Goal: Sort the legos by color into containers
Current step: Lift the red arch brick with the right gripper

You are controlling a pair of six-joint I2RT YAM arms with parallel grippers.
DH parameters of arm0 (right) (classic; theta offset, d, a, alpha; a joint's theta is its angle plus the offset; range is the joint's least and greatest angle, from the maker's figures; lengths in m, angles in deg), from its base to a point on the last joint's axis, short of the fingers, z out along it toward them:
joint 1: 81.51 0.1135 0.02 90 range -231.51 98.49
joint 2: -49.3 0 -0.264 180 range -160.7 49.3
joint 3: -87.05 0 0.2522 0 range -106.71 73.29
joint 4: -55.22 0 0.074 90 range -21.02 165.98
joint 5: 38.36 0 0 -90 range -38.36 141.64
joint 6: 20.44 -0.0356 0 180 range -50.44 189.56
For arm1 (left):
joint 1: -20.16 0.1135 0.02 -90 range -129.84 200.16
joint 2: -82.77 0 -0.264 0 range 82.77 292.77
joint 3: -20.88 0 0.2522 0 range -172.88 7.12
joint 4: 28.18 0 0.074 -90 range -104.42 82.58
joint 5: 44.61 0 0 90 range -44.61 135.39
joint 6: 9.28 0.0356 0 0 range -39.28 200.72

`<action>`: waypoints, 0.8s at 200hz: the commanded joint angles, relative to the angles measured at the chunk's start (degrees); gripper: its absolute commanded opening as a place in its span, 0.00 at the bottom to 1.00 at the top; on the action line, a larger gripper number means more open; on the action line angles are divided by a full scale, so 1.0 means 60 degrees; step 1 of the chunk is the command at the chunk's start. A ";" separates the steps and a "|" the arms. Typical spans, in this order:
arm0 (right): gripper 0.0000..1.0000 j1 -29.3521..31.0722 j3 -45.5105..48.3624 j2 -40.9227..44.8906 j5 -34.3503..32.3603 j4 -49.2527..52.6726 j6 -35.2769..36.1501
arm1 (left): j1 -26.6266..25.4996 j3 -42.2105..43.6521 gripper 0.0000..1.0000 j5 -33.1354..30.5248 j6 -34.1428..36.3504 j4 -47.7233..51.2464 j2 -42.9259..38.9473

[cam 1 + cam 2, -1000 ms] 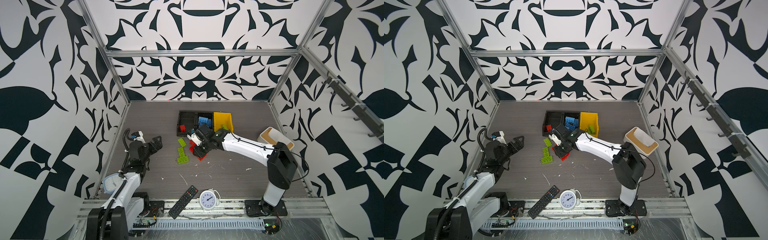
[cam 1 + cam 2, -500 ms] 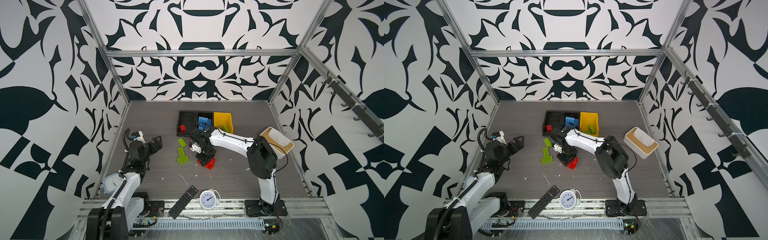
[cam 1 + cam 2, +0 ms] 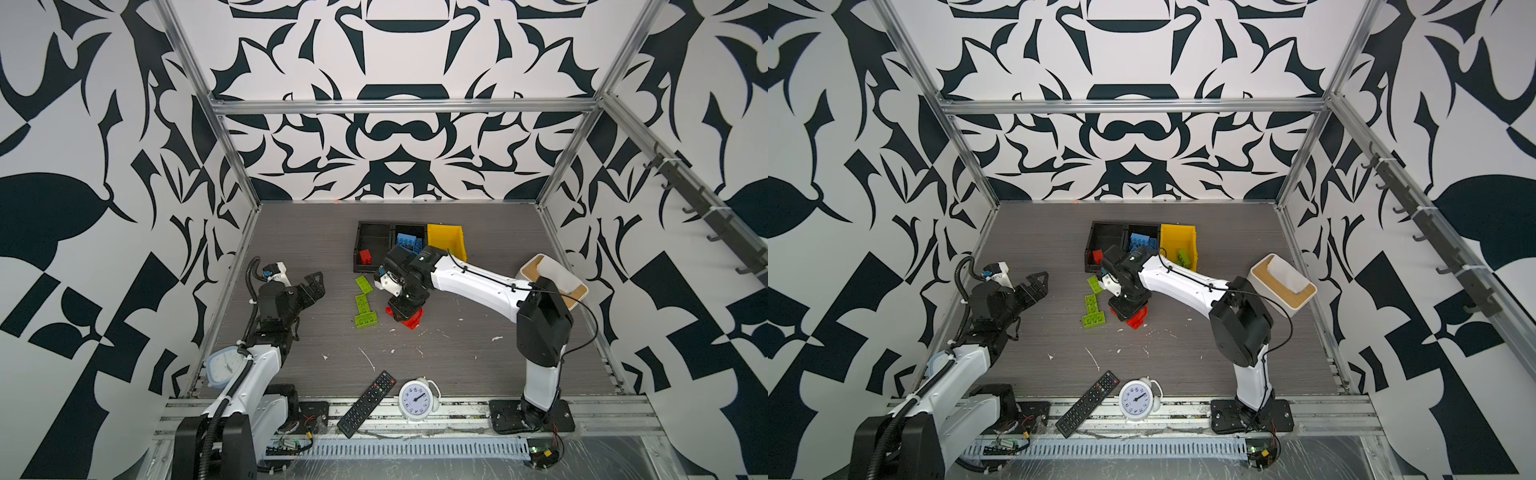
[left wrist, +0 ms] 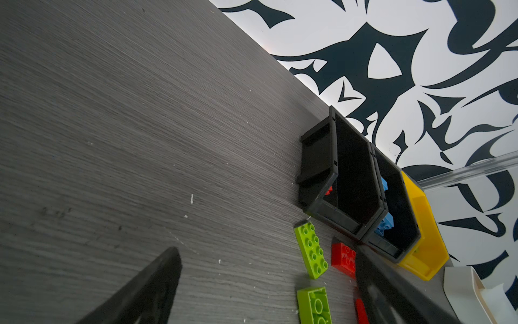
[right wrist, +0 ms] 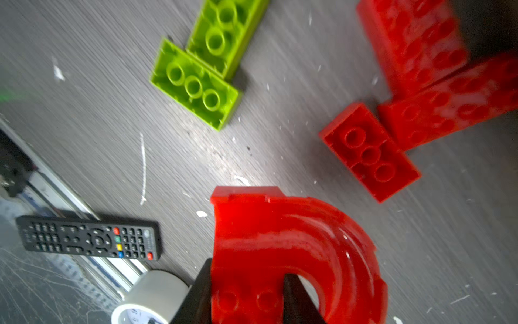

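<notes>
The red arch piece (image 5: 294, 252) is clamped at its studded end by the right fingers (image 5: 196, 297), low by the desk (image 3: 457, 365) near loose red bricks (image 5: 370, 151). It is judged light, rigid, slick. The left fingers (image 4: 145, 289) are spread, empty.

Extras on the grey wooden table (image 3: 478, 361)
A black plastic remote control (image 3: 366, 403) lies beside a round white alarm clock (image 3: 415, 401). A white box with a tan wooden rim (image 3: 528, 272) sits well apart.
</notes>
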State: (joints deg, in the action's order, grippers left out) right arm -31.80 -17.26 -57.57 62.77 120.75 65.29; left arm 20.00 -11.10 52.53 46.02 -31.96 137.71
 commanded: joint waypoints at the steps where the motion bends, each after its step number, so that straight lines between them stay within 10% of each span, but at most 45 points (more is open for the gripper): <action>1: 0.25 0.0022 0.0090 0.0647 -0.0334 -0.2196 -0.0474 | 0.0027 -0.0197 0.99 0.0045 -0.0003 0.0022 0.0028; 160: 0.23 -0.0786 -0.2399 -0.2813 -0.2645 -0.7791 -0.0992 | 0.0027 -0.0172 0.99 0.0029 -0.0003 -0.0037 0.0123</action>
State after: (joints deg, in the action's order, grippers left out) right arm -36.43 -27.27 -75.01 48.41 79.66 59.19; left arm 20.00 -11.10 52.53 46.02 -31.98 138.15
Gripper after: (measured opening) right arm 0.355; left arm 0.994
